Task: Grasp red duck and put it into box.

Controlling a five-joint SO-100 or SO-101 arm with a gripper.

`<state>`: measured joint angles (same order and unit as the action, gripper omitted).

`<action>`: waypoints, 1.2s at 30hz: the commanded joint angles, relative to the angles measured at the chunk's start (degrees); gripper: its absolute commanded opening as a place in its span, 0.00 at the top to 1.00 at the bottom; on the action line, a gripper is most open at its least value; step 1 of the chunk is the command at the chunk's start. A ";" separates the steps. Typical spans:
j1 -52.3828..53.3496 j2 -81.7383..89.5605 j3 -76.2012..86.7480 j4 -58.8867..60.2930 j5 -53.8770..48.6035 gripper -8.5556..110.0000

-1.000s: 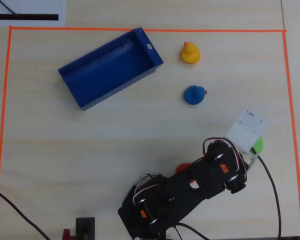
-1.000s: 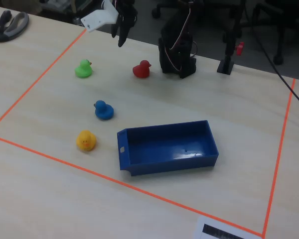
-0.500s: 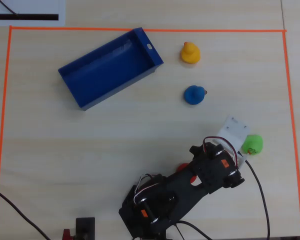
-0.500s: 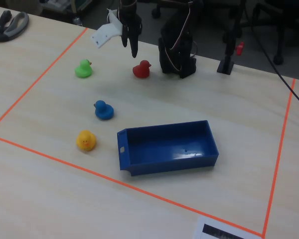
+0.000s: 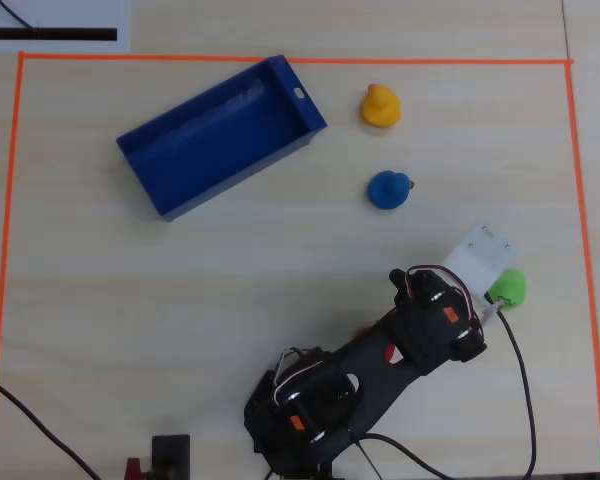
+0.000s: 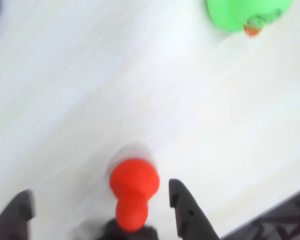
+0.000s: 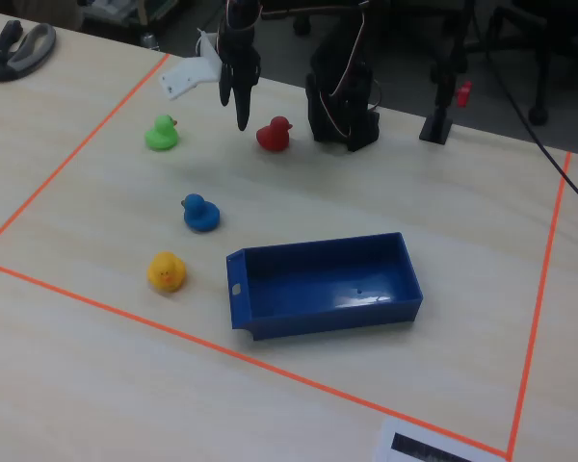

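In the fixed view, left to right: green duck (image 7: 160,133), gripper (image 7: 241,114), red duck (image 7: 274,135), all near the far desk edge by the arm base. The gripper is seen hanging above the desk, fingers released, nothing held. In the wrist view the red duck (image 6: 133,192) is framed between the spread jaws, long axis along the approach line. The box (image 7: 323,285) is placed toward the near edge. Overhead, the red duck is almost wholly hidden under the arm.

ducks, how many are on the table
4. In the fixed view: green duck far left, red duck by the arm's base, blue duck in the middle, yellow duck left of the box. None seem hidden.
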<state>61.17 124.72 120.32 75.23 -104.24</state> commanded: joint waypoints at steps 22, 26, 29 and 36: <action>4.39 -1.58 21.18 -21.97 -3.78 0.60; 5.71 -0.97 22.85 -21.97 -5.01 0.60; 6.68 -0.35 23.82 -22.15 -6.06 0.60; 8.96 1.76 26.10 -20.13 -8.70 0.60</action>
<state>69.43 124.80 146.51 54.40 -112.15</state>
